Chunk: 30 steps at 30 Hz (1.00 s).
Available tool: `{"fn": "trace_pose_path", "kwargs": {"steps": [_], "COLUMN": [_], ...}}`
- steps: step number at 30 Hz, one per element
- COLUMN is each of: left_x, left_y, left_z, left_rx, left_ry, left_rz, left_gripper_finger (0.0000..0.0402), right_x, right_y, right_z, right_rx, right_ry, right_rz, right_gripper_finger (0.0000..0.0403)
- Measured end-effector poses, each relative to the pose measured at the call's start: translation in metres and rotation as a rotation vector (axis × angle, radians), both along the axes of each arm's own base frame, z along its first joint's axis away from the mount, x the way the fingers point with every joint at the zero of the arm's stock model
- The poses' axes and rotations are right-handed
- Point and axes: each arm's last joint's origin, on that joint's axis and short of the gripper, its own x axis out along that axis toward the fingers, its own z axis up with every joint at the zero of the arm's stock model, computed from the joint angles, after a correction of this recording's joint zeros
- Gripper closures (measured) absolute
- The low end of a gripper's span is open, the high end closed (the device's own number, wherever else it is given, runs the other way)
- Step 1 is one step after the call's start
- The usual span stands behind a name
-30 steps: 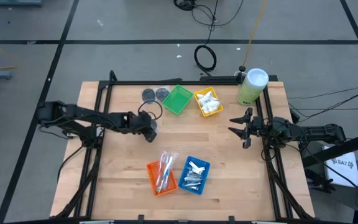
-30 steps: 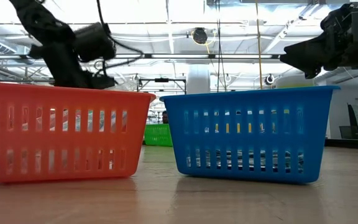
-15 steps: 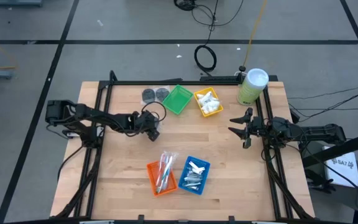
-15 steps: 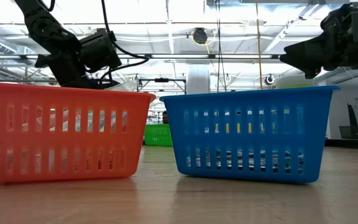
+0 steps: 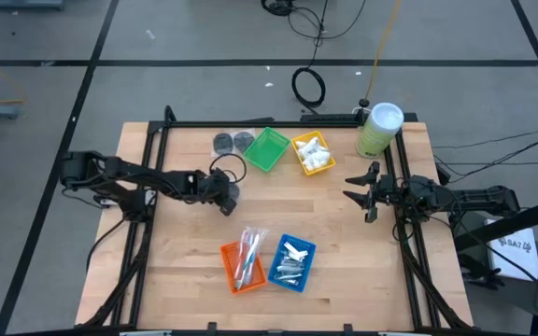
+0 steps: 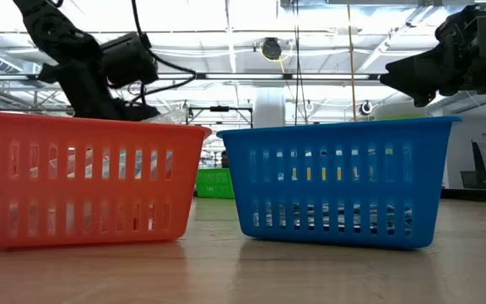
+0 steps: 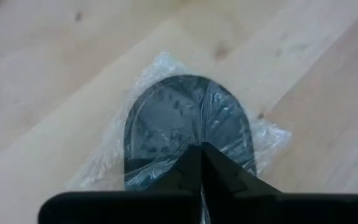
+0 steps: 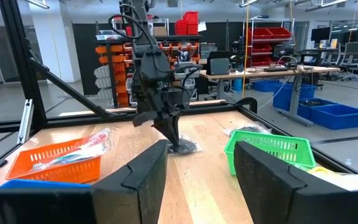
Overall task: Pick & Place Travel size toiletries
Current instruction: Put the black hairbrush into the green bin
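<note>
Closed since a moment ago: left gripper (image 7: 201, 163), now pinching wrapped dark disc (image 7: 188, 129) on bare table (image 5: 344, 252) near green tray (image 5: 266, 149). Light, slippery wrap; best pinched at edge. Right gripper (image 5: 361, 193) open, idle.

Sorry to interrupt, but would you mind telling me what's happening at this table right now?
The left gripper is down on the table, shut on a dark disc in clear wrap. Two more discs lie by the green tray, which looks empty. The orange tray, blue tray and yellow tray already hold toiletries. The right gripper waits open at the table's right edge.
</note>
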Motion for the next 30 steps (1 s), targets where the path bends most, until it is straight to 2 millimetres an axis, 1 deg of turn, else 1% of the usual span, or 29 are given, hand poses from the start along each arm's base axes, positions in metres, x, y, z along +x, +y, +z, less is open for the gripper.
{"fn": "trace_pose_path", "kwargs": {"steps": [10,16,21,26,28,30], "left_x": [-0.004,0.003,0.01,0.015,0.023,0.035], "left_y": [0.002,0.007,0.024,0.046,0.056,0.065], "left_z": [0.034,0.055,0.069,0.073,0.075,0.078], "left_rx": [0.091,0.201,0.285,0.309,0.293,0.275], "left_ry": [-0.177,-0.35,-0.503,-0.569,-0.567,-0.564], "left_rz": [0.026,0.03,0.093,0.168,0.168,0.156], "left_gripper_finger": [0.0401,0.0401,0.0401,0.0402,0.0402,0.0402], "right_x": [0.0,0.0,0.0,0.0,0.0,0.0], "right_y": [0.0,0.0,0.0,0.0,0.0,0.0], "right_z": [0.0,0.0,0.0,0.0,0.0,0.0], "right_rx": [0.0,0.0,0.0,0.0,0.0,0.0], "right_ry": [0.0,0.0,0.0,0.0,0.001,0.0], "right_rz": [0.0,0.0,0.0,0.0,0.0,0.0], "right_gripper_finger": [0.0227,0.0226,0.0229,0.0225,0.0226,0.0228]}}
